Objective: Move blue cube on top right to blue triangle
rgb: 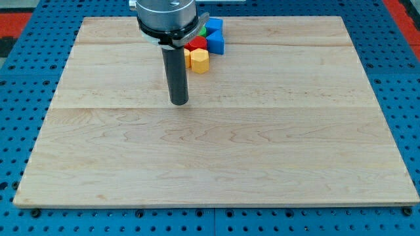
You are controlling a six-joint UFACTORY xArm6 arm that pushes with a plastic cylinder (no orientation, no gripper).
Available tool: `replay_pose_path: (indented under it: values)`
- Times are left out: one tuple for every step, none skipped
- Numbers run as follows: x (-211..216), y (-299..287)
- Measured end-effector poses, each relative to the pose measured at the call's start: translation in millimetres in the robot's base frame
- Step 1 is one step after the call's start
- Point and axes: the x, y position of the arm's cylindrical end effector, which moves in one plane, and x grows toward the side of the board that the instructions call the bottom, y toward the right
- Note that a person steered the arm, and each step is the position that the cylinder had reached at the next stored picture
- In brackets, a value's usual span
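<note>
Several small blocks sit packed together near the view's top, just right of the arm. A blue cube (214,26) is at the top of the cluster. A blue triangle-like block (217,44) lies just below it. A red block (196,44) and a green block (203,31) sit to their left, partly hidden by the arm. A yellow hexagonal block (199,60) is at the cluster's bottom. My tip (178,102) rests on the board below and left of the yellow block, touching no block.
The wooden board (216,157) lies on a blue perforated table (20,72). The arm's round metal mount (167,16) hides part of the cluster at the view's top.
</note>
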Motion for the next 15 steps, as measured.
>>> replay_pose_path:
  values:
    - [0,0]
    - [0,-2]
    - [0,-2]
    - [3,-3]
    - [4,-6]
    - [14,-19]
    - [24,-57]
    - [-50,-96]
    - [-88,-109]
    - [-156,-111]
    - [-204,-102]
    - [-233,-39]
    - [-233,75]
    - [-205,94]
    - [-194,70]
